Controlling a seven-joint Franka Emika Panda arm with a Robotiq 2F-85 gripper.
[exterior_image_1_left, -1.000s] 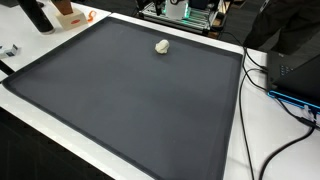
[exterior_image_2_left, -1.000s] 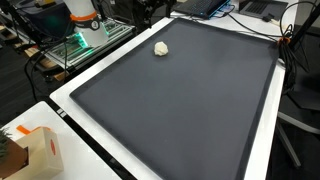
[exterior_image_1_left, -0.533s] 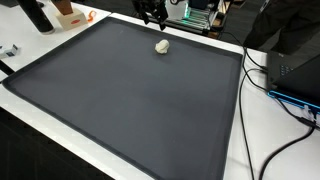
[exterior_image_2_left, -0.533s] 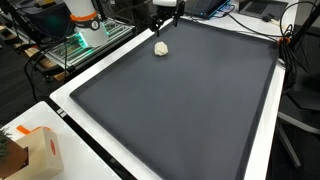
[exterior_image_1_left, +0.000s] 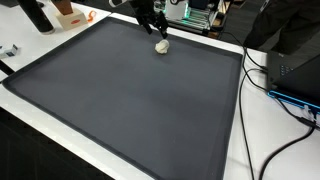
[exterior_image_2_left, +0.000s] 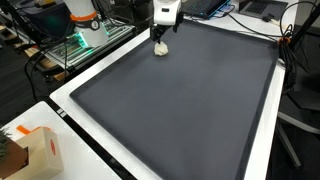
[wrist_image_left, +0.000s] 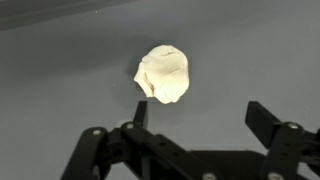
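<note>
A small cream-white crumpled lump (exterior_image_1_left: 162, 45) lies on a large dark grey mat with a raised rim (exterior_image_1_left: 120, 100), close to the mat's far edge in both exterior views (exterior_image_2_left: 160, 48). The mat covers most of a white bench (exterior_image_2_left: 68, 100). The claw (exterior_image_1_left: 158, 32) hangs just above the lump and points down at it. The fingertips touch neither the lump nor the mat.

In the wrist view the claw (wrist_image_left: 198, 107) is spread wide with nothing between its fingers. The lump (wrist_image_left: 164, 74) sits just beyond the fingertips, closer to the left-hand finger (wrist_image_left: 140, 112) than to the right-hand one (wrist_image_left: 262, 118), so it is not yet centred in the gap.

As I judge it, the approach is largely made: the claw is over the lump and ready. Lining up, closing on the lump and lifting it are not yet done.

Black cables (exterior_image_1_left: 285, 110) trail off the bench at the right, well apart from the lump.
</note>
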